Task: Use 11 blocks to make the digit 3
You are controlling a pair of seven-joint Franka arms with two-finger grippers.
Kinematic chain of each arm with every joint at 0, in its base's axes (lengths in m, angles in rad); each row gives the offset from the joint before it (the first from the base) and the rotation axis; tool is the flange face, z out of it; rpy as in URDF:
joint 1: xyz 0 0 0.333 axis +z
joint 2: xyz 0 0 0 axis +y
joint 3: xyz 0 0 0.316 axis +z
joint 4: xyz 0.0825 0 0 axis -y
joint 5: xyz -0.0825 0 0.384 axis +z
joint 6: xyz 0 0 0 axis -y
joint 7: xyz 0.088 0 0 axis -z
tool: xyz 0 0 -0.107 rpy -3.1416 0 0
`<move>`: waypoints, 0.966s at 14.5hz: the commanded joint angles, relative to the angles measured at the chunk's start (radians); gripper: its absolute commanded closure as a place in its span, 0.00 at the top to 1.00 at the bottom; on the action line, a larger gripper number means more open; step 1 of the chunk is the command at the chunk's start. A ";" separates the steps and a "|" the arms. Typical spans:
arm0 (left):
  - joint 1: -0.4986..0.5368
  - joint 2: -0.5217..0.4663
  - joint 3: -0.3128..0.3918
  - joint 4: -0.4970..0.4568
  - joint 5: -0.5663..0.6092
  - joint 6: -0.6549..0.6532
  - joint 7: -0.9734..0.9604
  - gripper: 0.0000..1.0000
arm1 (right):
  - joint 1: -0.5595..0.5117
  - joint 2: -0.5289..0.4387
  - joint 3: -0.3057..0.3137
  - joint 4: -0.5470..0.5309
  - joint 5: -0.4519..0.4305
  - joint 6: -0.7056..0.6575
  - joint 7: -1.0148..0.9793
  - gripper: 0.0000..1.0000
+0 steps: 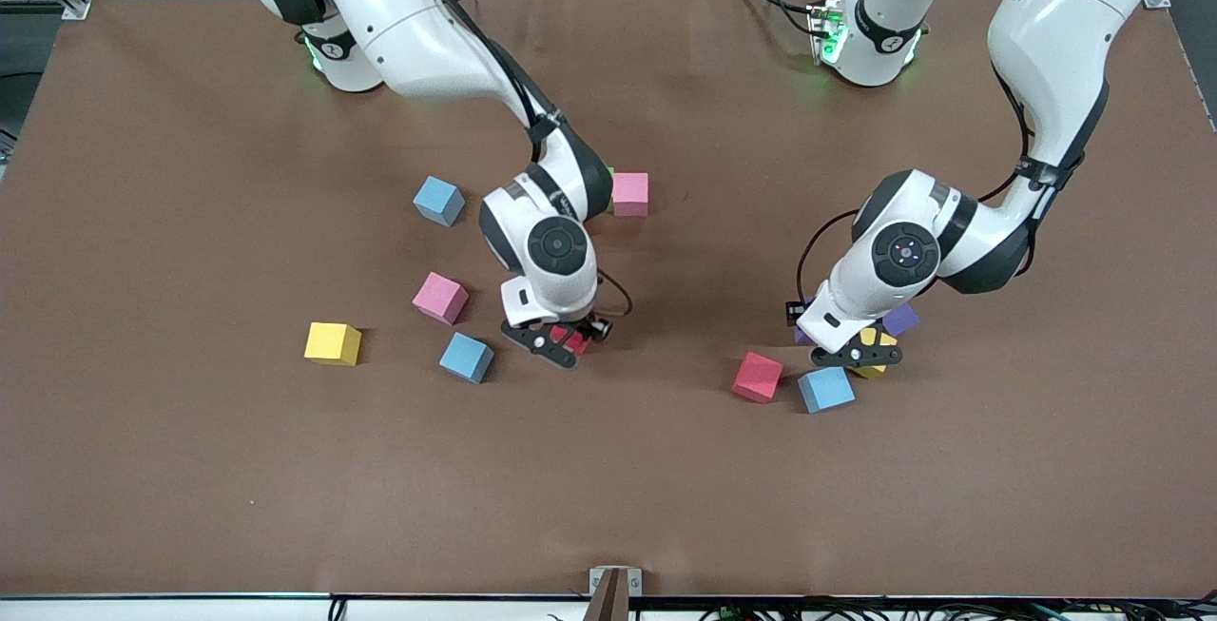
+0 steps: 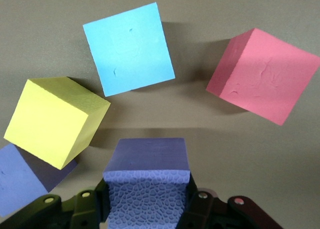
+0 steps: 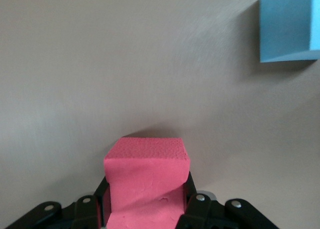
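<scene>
The blocks lie scattered, and no digit 3 is in view. My right gripper (image 1: 568, 343) (image 3: 146, 201) is shut on a red block (image 1: 573, 339) (image 3: 146, 174) low at the table's middle. My left gripper (image 1: 856, 352) (image 2: 147, 201) is shut on a purple block (image 2: 147, 179). Close round it lie a yellow block (image 1: 877, 355) (image 2: 52, 119), a light blue block (image 1: 825, 389) (image 2: 129, 48), a red block (image 1: 758, 377) (image 2: 264, 75) and a second purple block (image 1: 900, 319) (image 2: 17, 184). The yellow one leans tilted against that purple one.
Toward the right arm's end lie a yellow block (image 1: 333, 343), a pink one (image 1: 440, 298) and two light blue ones (image 1: 467, 357) (image 1: 439, 200). Another pink block (image 1: 629, 194) sits beside the right arm's wrist, with a green sliver (image 1: 609, 174) showing past the arm.
</scene>
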 commanded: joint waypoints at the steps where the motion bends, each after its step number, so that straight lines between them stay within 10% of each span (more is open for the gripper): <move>1: 0.007 -0.011 -0.010 0.003 -0.018 -0.020 -0.005 0.42 | 0.007 -0.216 0.032 -0.326 -0.006 0.136 -0.194 0.00; 4: 0.007 -0.011 -0.010 0.004 -0.018 -0.020 -0.005 0.42 | 0.062 -0.330 0.039 -0.545 -0.014 0.267 -0.299 0.00; 14: 0.009 -0.011 -0.009 0.009 -0.019 -0.020 -0.006 0.42 | 0.098 -0.361 0.039 -0.625 -0.040 0.327 -0.376 0.00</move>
